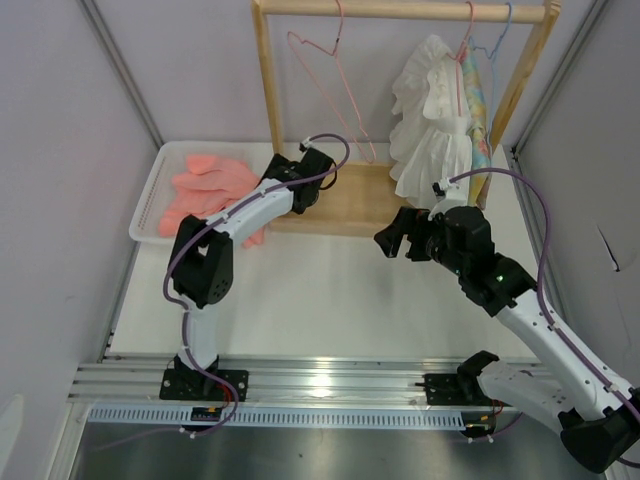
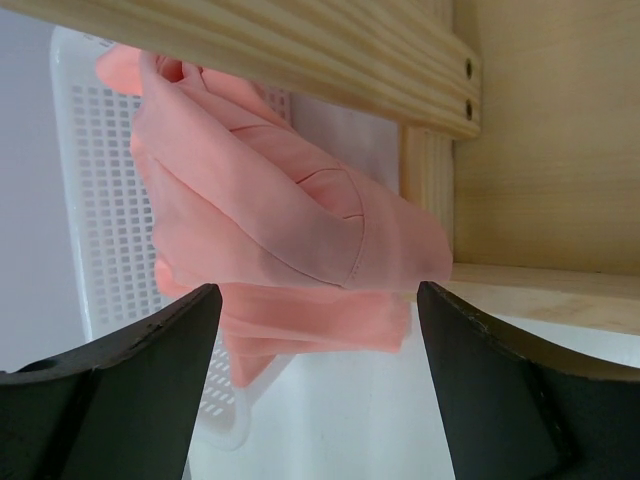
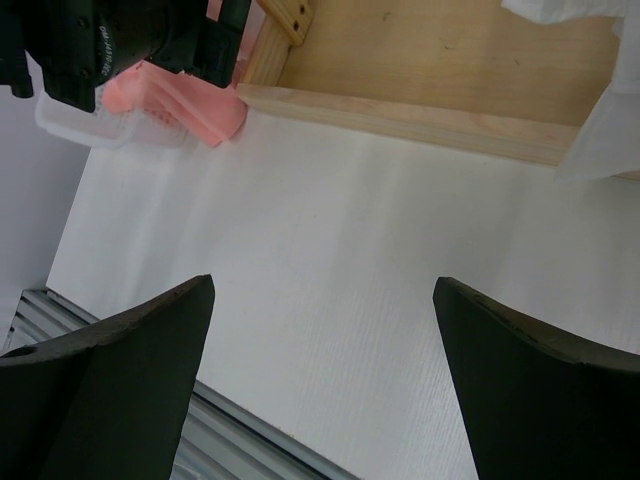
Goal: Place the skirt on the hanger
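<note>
Shining bright and even from above; glaring on the metal rail (image 1: 320, 380); casting only soft shadows; outlining the near fingers (image 2: 110, 400) in both wrist views.

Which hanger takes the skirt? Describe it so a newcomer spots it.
On the wooden rack at the table's far side, follow the top rail left. The hanger there is a thin pink wire triangle. It hangs bare; the other pink hanger, at right, holds white ruffles.

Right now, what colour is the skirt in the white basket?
The skirt is plain salmon pink, with no print. It shows best in the left wrist view.
</note>
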`<action>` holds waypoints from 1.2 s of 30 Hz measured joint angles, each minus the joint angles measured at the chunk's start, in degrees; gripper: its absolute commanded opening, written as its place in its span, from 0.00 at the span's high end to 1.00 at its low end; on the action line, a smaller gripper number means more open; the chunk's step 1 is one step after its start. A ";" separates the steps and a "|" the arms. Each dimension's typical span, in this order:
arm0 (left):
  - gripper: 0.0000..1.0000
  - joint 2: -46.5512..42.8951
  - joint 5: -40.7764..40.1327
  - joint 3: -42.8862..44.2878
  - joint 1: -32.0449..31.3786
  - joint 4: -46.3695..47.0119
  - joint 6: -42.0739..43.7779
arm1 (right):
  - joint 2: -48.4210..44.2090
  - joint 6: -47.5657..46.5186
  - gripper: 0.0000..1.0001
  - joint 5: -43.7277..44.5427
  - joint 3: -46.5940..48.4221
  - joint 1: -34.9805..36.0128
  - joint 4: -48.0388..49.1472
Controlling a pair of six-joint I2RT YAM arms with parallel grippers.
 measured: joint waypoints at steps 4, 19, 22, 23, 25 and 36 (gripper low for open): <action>0.15 0.79 -0.85 -1.62 0.09 0.33 1.22 | -0.68 0.00 0.01 -0.02 0.00 -0.39 -0.13; 0.17 2.43 -4.59 -4.55 -0.39 4.52 4.87 | -1.75 0.00 0.01 -0.07 -0.13 -1.14 -0.37; 0.21 2.47 -6.54 -4.66 -0.37 6.86 7.26 | -2.34 0.00 0.01 -0.26 -0.57 -1.42 -0.42; 0.24 2.47 -7.13 -4.66 -0.33 7.76 7.98 | -2.43 0.00 0.01 -0.28 -0.66 -1.49 -0.48; 0.30 2.54 -7.98 -4.66 -0.22 9.27 9.29 | -2.58 -0.02 0.00 -0.28 -0.72 -1.55 -0.72; 1.00 3.15 -9.88 -3.34 1.40 12.33 13.38 | -3.91 0.02 0.01 -0.52 -0.94 -2.25 -1.36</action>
